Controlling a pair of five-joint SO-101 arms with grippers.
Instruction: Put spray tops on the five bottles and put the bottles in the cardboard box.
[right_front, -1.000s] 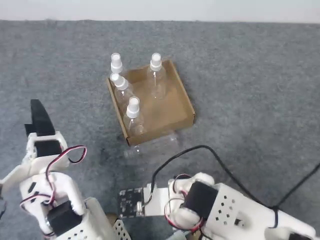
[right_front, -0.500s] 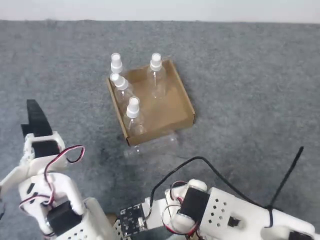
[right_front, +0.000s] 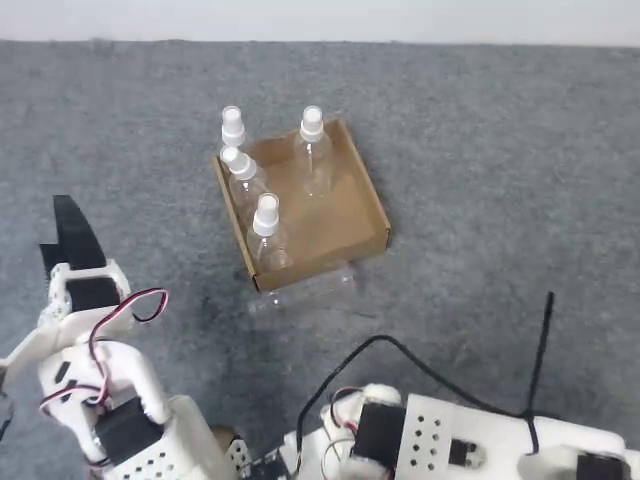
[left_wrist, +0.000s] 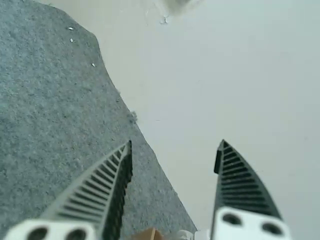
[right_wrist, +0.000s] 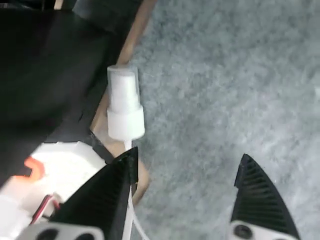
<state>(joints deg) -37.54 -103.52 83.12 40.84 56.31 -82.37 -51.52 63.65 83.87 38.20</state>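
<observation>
left gripper (left_wrist: 172, 145) and right gripper (right_wrist: 189, 155) both spread apart above grey carpet (right_front: 500, 150) meeting pale wall (right_front: 320, 18).

Both arms are made of white plastic shells with black servo motors. The left arm (right_front: 120, 375) carries red, black and white wires (right_front: 140, 305) that loop out of the shell, and its base (right_front: 160, 460) has rows of round holes. The left gripper (left_wrist: 175, 143) has two black pointed fingers (left_wrist: 110, 182) with ribbed inner faces, on white mounts with dark screw holes. The right arm (right_front: 445, 440) has the same perforated shell and a black cable (right_front: 378, 341). The right gripper (right_wrist: 189, 154) also has black pointed fingers.
</observation>
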